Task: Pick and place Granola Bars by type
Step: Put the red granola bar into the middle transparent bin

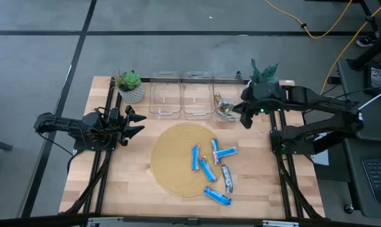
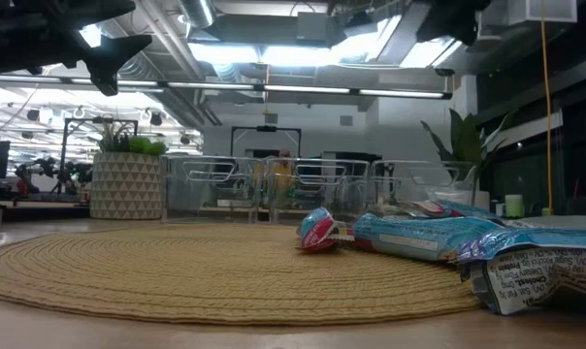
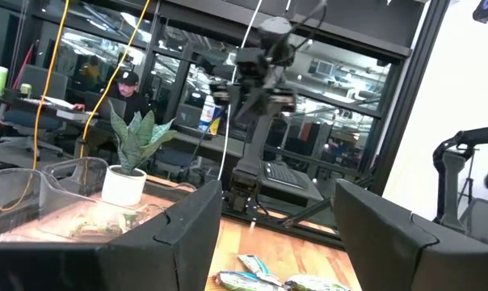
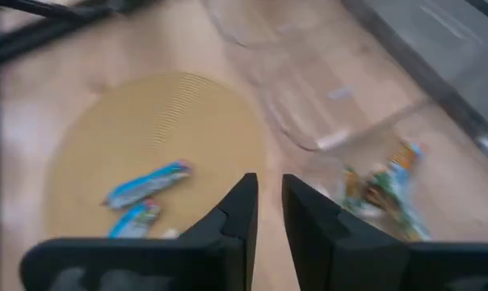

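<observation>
Several blue-wrapped granola bars (image 1: 206, 169) lie flat on the right half of the round woven mat (image 1: 171, 157), and one silvery bar lies on the wood just right of it. Green-brown bars (image 1: 223, 108) lie in the rightmost clear bin (image 1: 226, 81); the right wrist view shows them too (image 4: 381, 190). My right gripper (image 1: 246, 121) hangs high over that bin's near edge, pointing slantwise down. Its fingers (image 4: 270, 198) stand a narrow gap apart with nothing between them. My left gripper (image 1: 137, 123) waits open at the table's left, clear of everything (image 3: 280, 242).
Three clear bins (image 1: 197, 94) stand in a row at the table's far edge. A potted plant (image 1: 130, 85) stands left of them and another (image 1: 264, 70) right of them. Bare wood lies left of and in front of the mat.
</observation>
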